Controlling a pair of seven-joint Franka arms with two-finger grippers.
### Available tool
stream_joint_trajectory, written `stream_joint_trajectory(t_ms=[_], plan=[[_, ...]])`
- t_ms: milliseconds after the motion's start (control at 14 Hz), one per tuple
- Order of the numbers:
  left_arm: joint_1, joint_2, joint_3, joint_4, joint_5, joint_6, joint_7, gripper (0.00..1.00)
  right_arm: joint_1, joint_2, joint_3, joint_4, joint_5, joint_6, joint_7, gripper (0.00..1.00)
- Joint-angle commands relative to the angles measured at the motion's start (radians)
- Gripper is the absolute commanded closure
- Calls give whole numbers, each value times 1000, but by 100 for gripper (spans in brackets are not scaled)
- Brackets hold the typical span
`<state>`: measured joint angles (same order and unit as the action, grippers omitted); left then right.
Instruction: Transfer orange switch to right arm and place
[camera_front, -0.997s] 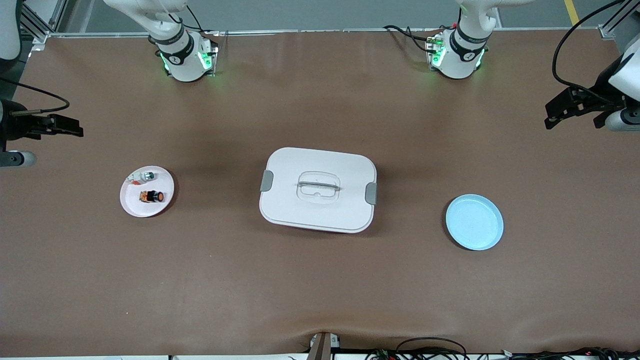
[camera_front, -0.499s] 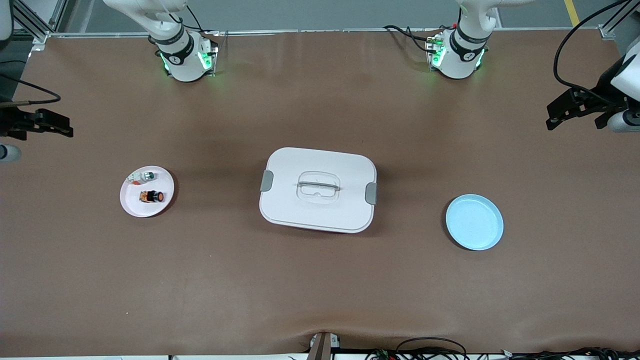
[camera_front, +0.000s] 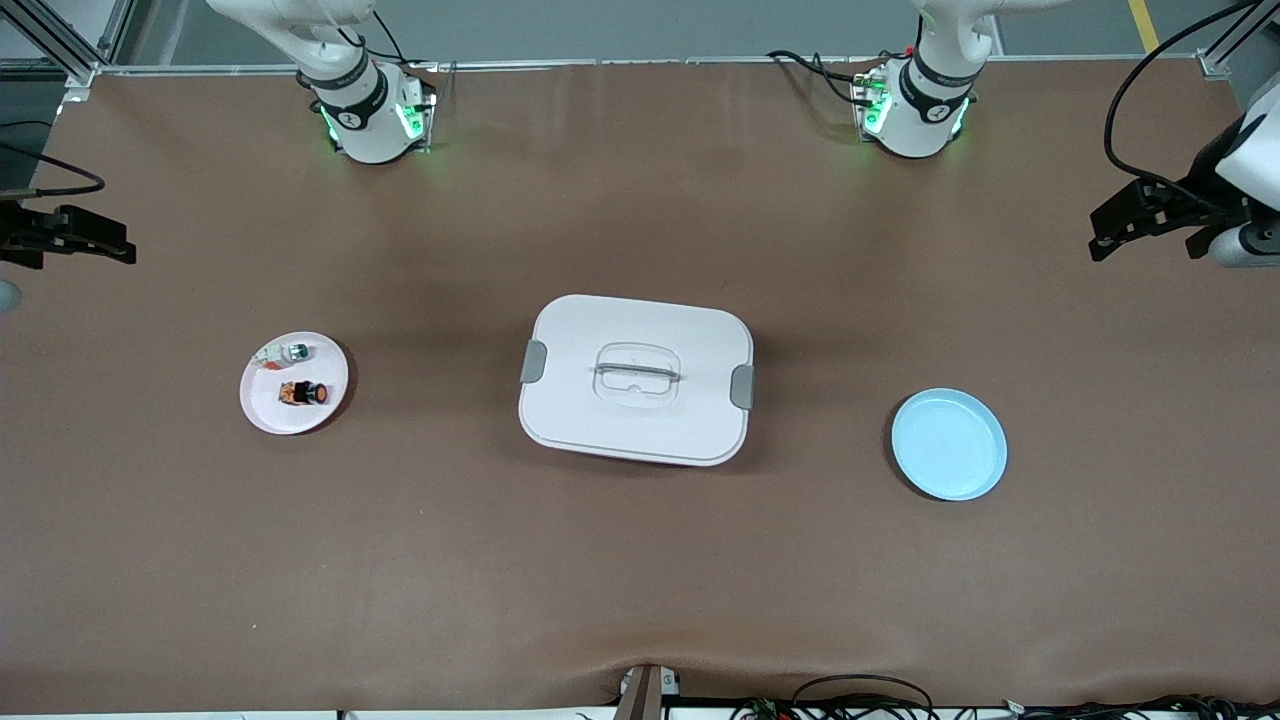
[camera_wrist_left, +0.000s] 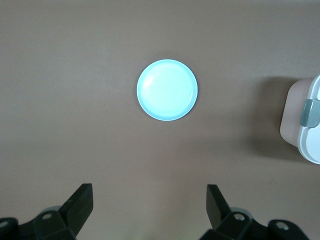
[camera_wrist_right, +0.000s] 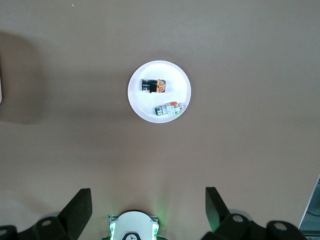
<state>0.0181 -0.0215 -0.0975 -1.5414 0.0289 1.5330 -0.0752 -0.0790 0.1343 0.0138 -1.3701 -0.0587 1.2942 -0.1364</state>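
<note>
The orange switch (camera_front: 309, 393) lies on its side on a small white plate (camera_front: 272, 412) toward the right arm's end of the table. It also shows in the right wrist view (camera_wrist_right: 154, 86), on the same plate (camera_wrist_right: 140, 103). My right gripper (camera_front: 118, 246) is open and empty, up over the table's edge at that end; its wrist view (camera_wrist_right: 148, 202) looks down on the plate from well above. My left gripper (camera_front: 1108, 228) is open and empty, up over the table's edge at the left arm's end, seen also in its own view (camera_wrist_left: 150, 200).
A white-and-silver part (camera_front: 291, 352) lies on the same plate, farther from the front camera than the switch. A white lidded box (camera_front: 636, 378) stands mid-table. A light blue plate (camera_front: 948, 443) lies toward the left arm's end, and shows in the left wrist view (camera_wrist_left: 167, 90).
My right gripper has drawn back toward the table's edge at its own end. The left gripper has barely moved. The switch and the plates have not moved.
</note>
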Motion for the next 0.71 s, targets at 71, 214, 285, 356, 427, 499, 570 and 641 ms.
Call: stream_joint_trajectory(t_ms=[71, 214, 285, 356, 427, 499, 570, 641], plan=[[5, -37, 1, -36, -18, 16, 26, 0, -21, 1, 5, 13, 30, -15, 17, 0], [5, -43, 1, -45, -18, 24, 28, 0, -30, -7, 5, 9, 46, -21, 17, 0], [5, -47, 1, -54, -18, 28, 28, 0, -33, -7, 5, 9, 52, -20, 15, 0], [5, -55, 1, -65, -18, 39, 29, 0, -31, -10, 5, 8, 56, -21, 15, 0], [5, -57, 1, -69, -18, 41, 31, 0, -31, -13, 5, -7, 57, -23, 15, 0], [5, -58, 1, -71, -18, 41, 31, 0, -31, -34, 5, -38, 57, -12, 15, 0], [6, -58, 1, -71, -20, 41, 31, 0, -31, -62, 5, -79, 59, 3, 15, 0], [5, -58, 1, -71, -20, 41, 31, 0, -31, -93, 5, -122, 68, 35, 15, 0]])
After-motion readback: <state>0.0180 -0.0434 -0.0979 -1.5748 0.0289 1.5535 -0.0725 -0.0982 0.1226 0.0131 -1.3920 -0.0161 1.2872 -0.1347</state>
